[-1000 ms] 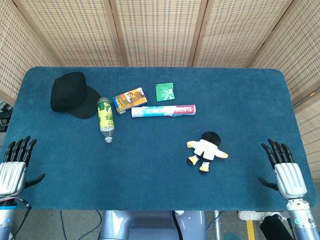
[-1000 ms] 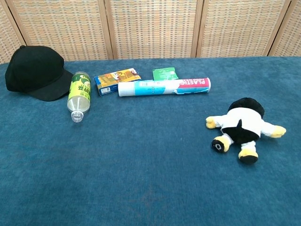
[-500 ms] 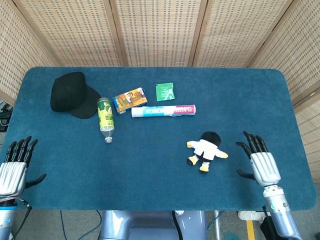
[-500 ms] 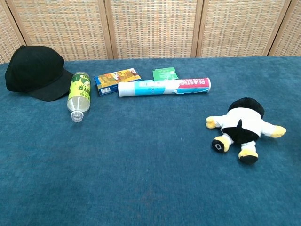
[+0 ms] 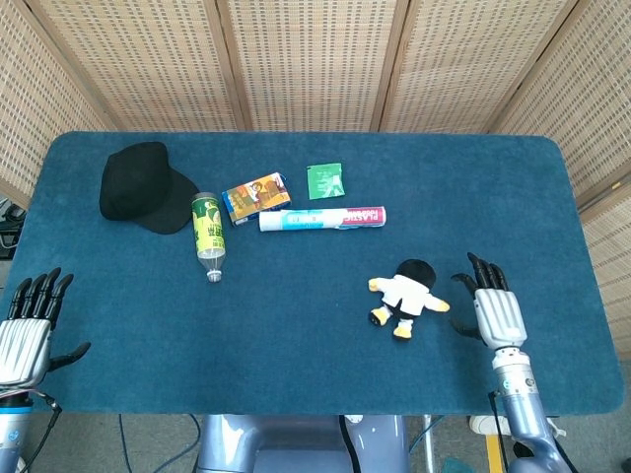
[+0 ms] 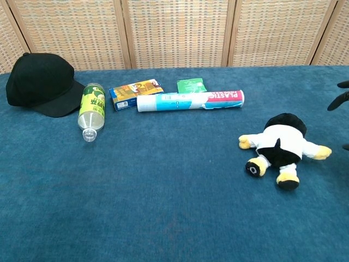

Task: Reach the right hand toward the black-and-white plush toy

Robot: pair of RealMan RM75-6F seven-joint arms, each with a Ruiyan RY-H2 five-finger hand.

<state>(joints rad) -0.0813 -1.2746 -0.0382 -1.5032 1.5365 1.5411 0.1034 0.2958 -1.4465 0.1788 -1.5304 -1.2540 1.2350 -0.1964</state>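
The black-and-white plush toy (image 5: 406, 294) lies on the blue table right of centre, with yellow feet and hands; the chest view shows the plush toy (image 6: 281, 147) at the right. My right hand (image 5: 492, 305) hovers open just right of the toy, fingers spread and pointing away from me, a small gap from its yellow hand. In the chest view only the right hand's dark fingertips (image 6: 339, 101) show at the right edge. My left hand (image 5: 30, 325) stays open at the table's near left corner, holding nothing.
At the back left lie a black cap (image 5: 140, 185), a green bottle (image 5: 208, 234), a colourful small box (image 5: 255, 196), a green packet (image 5: 324, 180) and a plastic-wrap tube (image 5: 322, 219). The blue table's (image 5: 296, 335) near edge runs just below the hands.
My right hand has moved leftward and forward from the table's near right corner to just beside the plush toy. The left hand and all objects are unmoved.
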